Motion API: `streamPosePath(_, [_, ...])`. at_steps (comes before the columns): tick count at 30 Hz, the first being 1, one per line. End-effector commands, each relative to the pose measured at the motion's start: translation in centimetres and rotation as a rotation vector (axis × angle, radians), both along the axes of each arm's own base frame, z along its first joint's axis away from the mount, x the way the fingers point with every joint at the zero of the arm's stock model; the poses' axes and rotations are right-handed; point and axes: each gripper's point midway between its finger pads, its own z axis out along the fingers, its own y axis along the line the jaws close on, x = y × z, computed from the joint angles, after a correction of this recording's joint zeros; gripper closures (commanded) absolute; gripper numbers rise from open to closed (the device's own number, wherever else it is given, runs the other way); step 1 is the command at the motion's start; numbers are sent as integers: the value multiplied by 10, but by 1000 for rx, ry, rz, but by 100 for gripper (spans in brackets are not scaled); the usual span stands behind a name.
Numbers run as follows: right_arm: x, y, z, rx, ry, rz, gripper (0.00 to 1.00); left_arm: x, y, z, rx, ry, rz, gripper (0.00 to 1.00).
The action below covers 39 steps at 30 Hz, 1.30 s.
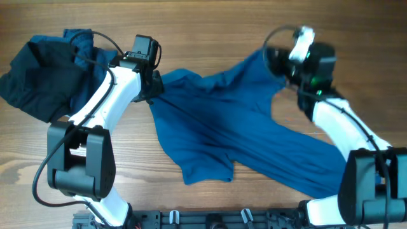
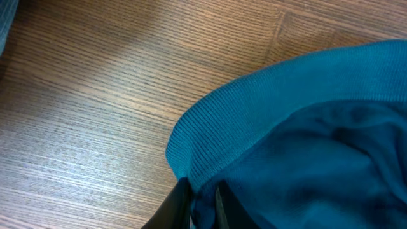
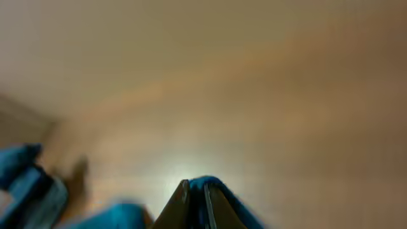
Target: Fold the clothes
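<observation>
One mid-blue shirt (image 1: 235,127), soft matte knit, sprawled across the middle of the table (image 1: 210,25). Wide uneven shape, twisted, with deep folds and a darker crease down the centre. Along one edge, a ribbed band (image 2: 254,114) of fine parallel ridges, bent in an arch, with smoother cloth bunched behind it.

At the far left, apart from the shirt, one heap of darker clothes (image 1: 38,76): near-black, with a blue piece at its upper edge. Number of pieces in it impossible to tell.

Two white arms (image 1: 105,95) with black wrists. Clenched on the shirt's left edge, just under the ribbed band: left gripper (image 2: 200,198), thin dark fingers pinching the cloth. Nipped tight on a fold of blue cloth at the shirt's far right corner: right gripper (image 3: 197,194), seen blurred.

Under everything, pale brown wood with long straight grain.
</observation>
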Motion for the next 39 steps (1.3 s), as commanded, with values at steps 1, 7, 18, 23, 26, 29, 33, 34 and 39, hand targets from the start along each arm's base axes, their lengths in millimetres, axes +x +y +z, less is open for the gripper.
streamPosePath(1, [39,-3,74,-109,-220,7,93,1,-1,8,-27,-19,-5,86])
streamPosePath(7, [90,-4,63,-135,-217,7,91,0,-2,8,-30,-17,-6,85])
streamPosePath(18, [-34,-53,-114,-158,699,-18,12,2,-8,20,-68,-45,-15,55])
streamPosePath(23, [-86,-52,-162,-120,932,-96,15,-1,-27,83,-204,-183,-56,34])
streamPosePath(26, [-90,-40,-178,-81,918,-96,22,-10,-35,125,-275,-281,-87,23])
streamPosePath(29, [-87,-34,-183,-41,906,-132,55,-17,-34,151,-290,-349,-96,14])
streamPosePath(33, [-49,-16,-163,-6,722,-70,96,-24,-33,171,-299,-404,-101,9])
streamPosePath(34, [-39,-13,-155,8,676,-57,95,-24,-33,172,-300,-407,-102,8])
streamPosePath(39, [47,-1,-52,55,257,12,96,-23,-33,173,-300,-411,-102,8])
